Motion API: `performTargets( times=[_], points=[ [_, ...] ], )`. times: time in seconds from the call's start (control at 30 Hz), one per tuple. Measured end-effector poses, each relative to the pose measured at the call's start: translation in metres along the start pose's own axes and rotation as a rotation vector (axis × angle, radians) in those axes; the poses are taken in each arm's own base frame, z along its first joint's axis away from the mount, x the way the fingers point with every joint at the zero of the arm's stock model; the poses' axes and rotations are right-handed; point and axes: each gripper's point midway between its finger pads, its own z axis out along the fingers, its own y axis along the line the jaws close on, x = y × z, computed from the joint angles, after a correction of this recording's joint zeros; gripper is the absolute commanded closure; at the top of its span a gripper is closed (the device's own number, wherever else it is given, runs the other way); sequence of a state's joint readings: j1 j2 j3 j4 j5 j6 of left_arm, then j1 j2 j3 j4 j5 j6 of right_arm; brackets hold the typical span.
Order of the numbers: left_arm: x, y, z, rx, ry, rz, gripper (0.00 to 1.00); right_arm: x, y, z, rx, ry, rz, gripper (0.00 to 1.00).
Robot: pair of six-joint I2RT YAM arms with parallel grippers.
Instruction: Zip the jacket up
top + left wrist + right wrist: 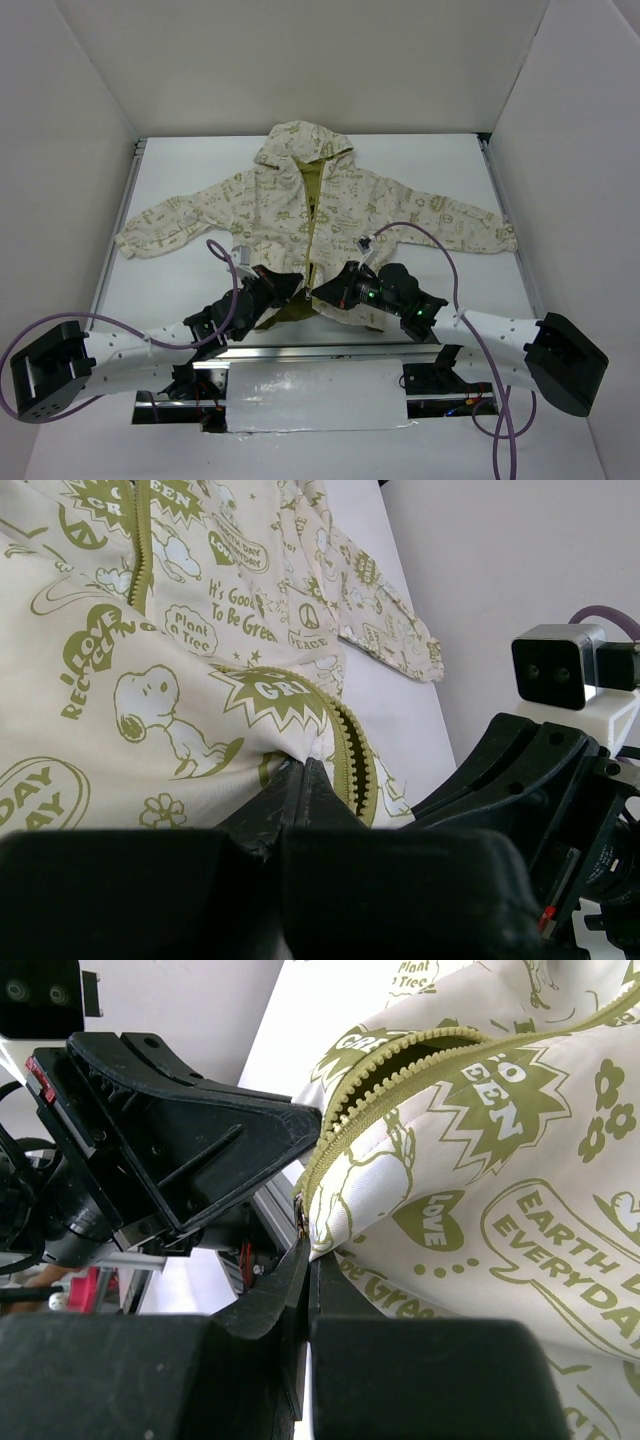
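On the white table [450, 170] in the top view, the jacket [270, 210] lies flat with its front up, hood [300, 140] toward the far wall and sleeves [170, 225] spread to either side. The front stands parted, with olive lining showing between the two halves. Both arms reach in from the near edge and meet at the hem – the left gripper [285, 285] and right gripper [322, 290] sit just beside each other at the foot of the zipper [310, 235]. In the left wrist view, the left gripper [305, 770] has its jaws pressed together on the jacket [150, 680] hem, right beside a curled run of zipper [350, 760] teeth; the black body of the right gripper [530, 770] stands close by on the right. In the right wrist view, the right gripper [305, 1250] is pinched closed on the lower corner of the jacket [500, 1180], where the zipper [400, 1080] edge ends – the left gripper [200, 1160] fills the space just to the left, near but not clearly touching.
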State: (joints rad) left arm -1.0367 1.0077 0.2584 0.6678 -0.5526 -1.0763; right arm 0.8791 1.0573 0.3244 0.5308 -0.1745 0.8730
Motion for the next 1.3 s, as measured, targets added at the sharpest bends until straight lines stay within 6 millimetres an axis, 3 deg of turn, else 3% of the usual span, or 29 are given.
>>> performTargets(
  times=[0.57,0.8,0.97,1.13,1.3],
  points=[
    [0.000,0.000,0.000,0.001,0.000,-0.001,1.00,-0.015,-0.005,0.000,0.051,-0.079,0.032,1.00],
    [0.007,0.001,0.003,-0.044,0.053,0.047,1.00,-0.021,-0.041,-0.011,0.249,-0.145,0.109,1.00],
    [0.026,-0.009,0.007,-0.092,0.187,0.116,1.00,-0.027,-0.057,-0.024,0.342,-0.188,0.112,1.00],
    [0.067,0.027,-0.023,-0.212,0.380,0.139,1.00,-0.026,-0.069,-0.020,0.383,-0.125,0.080,1.00],
    [0.095,0.074,-0.057,-0.381,0.529,0.146,1.00,0.008,-0.089,0.010,0.437,0.077,0.101,1.00]
  ],
)
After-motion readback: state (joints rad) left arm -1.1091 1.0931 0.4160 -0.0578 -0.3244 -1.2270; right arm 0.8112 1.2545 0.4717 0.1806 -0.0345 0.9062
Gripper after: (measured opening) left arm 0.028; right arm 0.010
